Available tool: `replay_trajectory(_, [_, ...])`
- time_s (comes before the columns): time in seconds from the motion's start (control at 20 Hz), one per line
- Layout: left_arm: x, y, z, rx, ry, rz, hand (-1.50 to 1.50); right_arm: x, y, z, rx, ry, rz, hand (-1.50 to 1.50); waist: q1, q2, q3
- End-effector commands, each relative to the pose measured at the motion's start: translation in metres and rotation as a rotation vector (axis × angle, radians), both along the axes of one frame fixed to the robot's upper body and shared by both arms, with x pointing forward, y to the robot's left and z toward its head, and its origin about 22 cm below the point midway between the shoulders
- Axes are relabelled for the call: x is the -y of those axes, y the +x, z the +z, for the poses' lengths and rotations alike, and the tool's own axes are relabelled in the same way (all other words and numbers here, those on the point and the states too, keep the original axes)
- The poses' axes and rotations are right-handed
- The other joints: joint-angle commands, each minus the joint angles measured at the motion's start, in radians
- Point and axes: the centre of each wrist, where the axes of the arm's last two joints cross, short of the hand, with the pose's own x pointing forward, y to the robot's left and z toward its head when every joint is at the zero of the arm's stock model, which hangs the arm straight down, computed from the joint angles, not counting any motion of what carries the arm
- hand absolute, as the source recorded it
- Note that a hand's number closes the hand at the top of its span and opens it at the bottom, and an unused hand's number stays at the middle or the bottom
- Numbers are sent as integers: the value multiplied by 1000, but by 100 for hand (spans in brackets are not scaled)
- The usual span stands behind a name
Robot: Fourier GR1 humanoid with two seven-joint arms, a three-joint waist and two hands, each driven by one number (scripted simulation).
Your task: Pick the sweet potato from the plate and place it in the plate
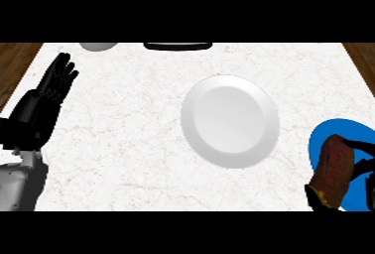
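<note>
The right robot hand (364,166), its black fingers curled round the rough, reddish-brown, oblong sweet potato (336,171), holds it at the glossy blue plate (326,135), near a smooth white plate (230,121) on the pale, veined marble bench (124,149), while the left robot hand (44,101) rests open at far left.

White plate (229,121) lay mid-counter (124,149), nothing on it. Blue plate (330,130) sat at the right edge, well apart from it. Sweet potato (336,171) showed over the blue plate, with the right robot hand (365,161) curled round it. Left robot hand (55,82) rested open at the left edge, fingers up.
</note>
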Motion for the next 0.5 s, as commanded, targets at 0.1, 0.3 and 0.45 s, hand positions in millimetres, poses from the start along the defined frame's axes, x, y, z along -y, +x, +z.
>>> replay_trajectory(0.1, [4,2,-5,0,7,-6,0,-53,34,12,27,27,68,150,13,2,1])
replay_trajectory(0.3, [2,7,9,-2,-8,-19,0,-64,91,31,4,93,84,150,21,3,1])
replay_trajectory(0.45, [-4,4,11,4,7,-36,0,-86,123,13,-27,109,92,150,21,4,1])
